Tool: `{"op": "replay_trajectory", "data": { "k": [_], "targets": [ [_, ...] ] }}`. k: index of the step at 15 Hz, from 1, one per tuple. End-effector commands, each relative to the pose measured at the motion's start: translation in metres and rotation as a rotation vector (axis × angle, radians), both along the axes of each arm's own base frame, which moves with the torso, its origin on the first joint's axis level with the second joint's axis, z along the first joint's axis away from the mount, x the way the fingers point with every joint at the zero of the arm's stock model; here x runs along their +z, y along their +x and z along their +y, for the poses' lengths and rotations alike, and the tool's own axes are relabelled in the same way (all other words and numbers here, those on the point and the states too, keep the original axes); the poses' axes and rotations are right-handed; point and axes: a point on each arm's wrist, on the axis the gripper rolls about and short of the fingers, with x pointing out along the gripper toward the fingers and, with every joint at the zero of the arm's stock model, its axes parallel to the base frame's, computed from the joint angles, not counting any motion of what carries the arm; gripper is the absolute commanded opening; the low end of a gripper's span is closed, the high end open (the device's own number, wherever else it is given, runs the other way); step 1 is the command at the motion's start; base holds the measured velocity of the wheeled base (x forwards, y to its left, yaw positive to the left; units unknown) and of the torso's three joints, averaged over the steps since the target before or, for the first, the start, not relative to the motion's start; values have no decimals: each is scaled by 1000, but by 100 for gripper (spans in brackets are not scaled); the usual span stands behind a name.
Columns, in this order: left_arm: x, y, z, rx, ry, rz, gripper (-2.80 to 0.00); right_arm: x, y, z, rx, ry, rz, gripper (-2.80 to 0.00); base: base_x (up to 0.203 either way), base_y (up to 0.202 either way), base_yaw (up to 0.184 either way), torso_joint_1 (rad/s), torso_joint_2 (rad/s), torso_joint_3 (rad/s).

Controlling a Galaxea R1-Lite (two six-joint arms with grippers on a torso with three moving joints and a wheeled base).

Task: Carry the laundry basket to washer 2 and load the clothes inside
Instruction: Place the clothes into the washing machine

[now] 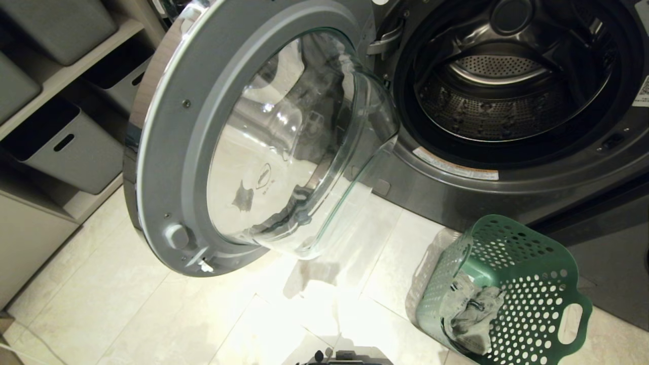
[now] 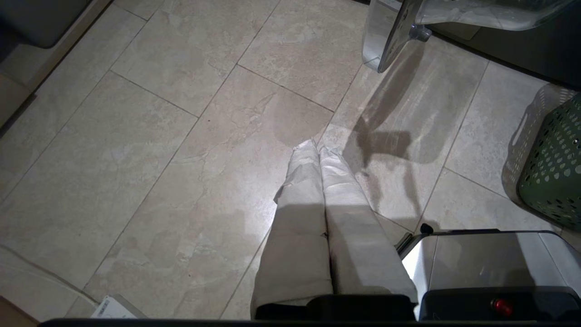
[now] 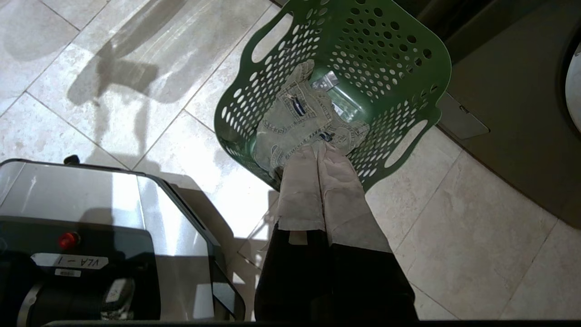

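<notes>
The dark green perforated laundry basket [image 1: 537, 284] stands on the tile floor in front of the washer [image 1: 507, 192], below and right of its opening. The washer's number label is not in view. Its round glass door [image 1: 167, 152] is swung wide open to the left, and the steel drum [image 1: 497, 101] looks empty. The clothes [image 3: 295, 122], a pale grey-green garment, lie crumpled in the basket [image 3: 386, 50]. My right gripper [image 3: 317, 147] is shut and empty, its tips over the basket's near rim and the garment. My left gripper [image 2: 317, 146] hangs shut over bare floor.
Shelves with grey storage bins [image 1: 71, 147] line the left side. The open door juts out over the floor between the shelves and the basket. My own base [image 2: 481, 259] sits just behind both grippers. The basket's side [image 2: 553, 172] shows at the edge of the left wrist view.
</notes>
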Motion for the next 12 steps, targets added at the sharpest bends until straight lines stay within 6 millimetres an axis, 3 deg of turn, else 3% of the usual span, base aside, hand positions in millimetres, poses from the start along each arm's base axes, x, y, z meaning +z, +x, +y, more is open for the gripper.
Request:
{"op": "replay_trajectory", "data": {
  "k": [1, 9, 12],
  "targets": [
    [0, 0, 0, 0, 0, 2, -280, 0, 0, 0, -2, -1, 3, -280, 0, 0, 0, 0, 0, 0],
    [0, 0, 0, 0, 0, 2, -280, 0, 0, 0, -6, 8, 3, -280, 0, 0, 0, 0, 0, 0],
    [0, 0, 0, 0, 0, 2, -280, 0, 0, 0, -6, 8, 3, -280, 134, 0, -1, 0, 1, 1]
  ]
}}
